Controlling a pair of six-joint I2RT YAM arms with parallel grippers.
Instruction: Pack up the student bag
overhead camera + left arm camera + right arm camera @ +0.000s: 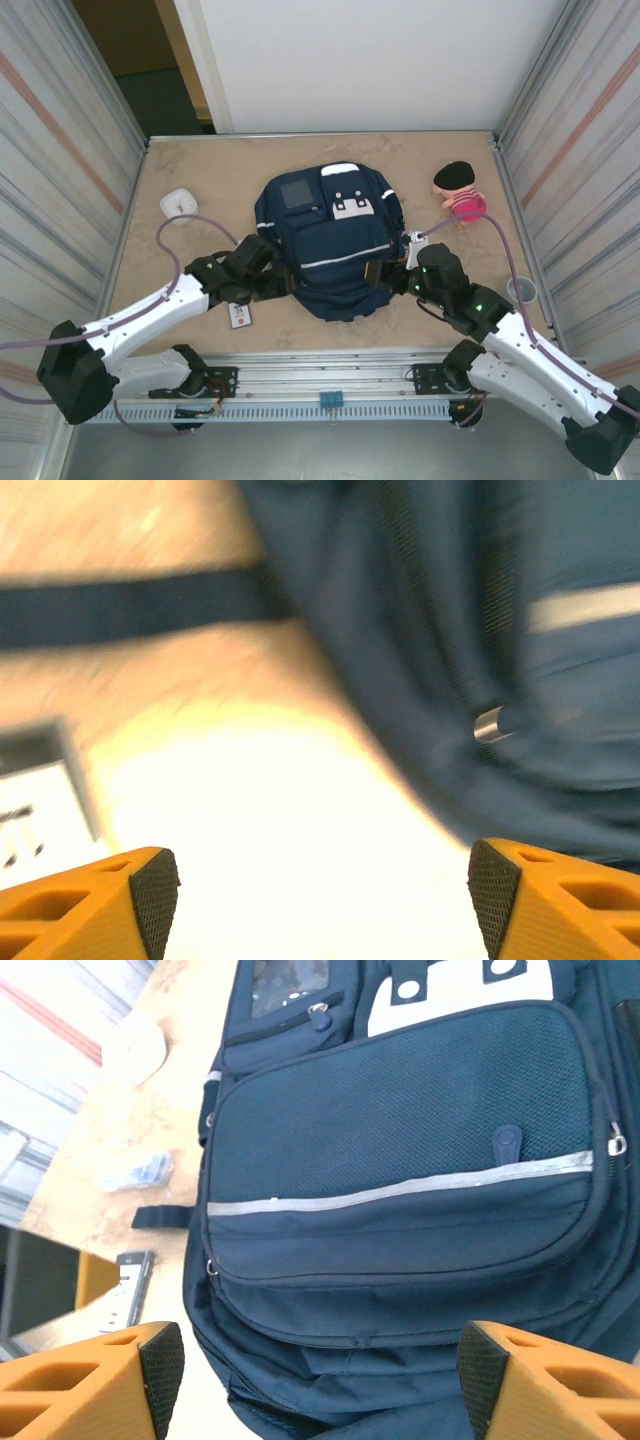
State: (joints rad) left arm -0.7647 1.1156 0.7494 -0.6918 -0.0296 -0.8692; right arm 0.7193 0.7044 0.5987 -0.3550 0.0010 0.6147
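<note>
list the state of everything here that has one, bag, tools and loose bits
student bag, lying flat, front up, front pocket zipped shut
left tool, open, holding nothing, beside the bag
right tool, open, holding nothing, over the bag
pink doll, outside the bag, not packed
clear cup, upright, outside the bag

Left wrist view: motion blur throughout; student bag (480,630) fabric and dark strap (130,605) smeared, table (280,810) washed out by glare. White card (30,805) cut by left edge, print unreadable. Right wrist view: bag runs off top, right and bottom edges; small clear item (137,1171) on table too blurred to identify. Top view: round object (520,291) by right wall too small to tell.
</note>
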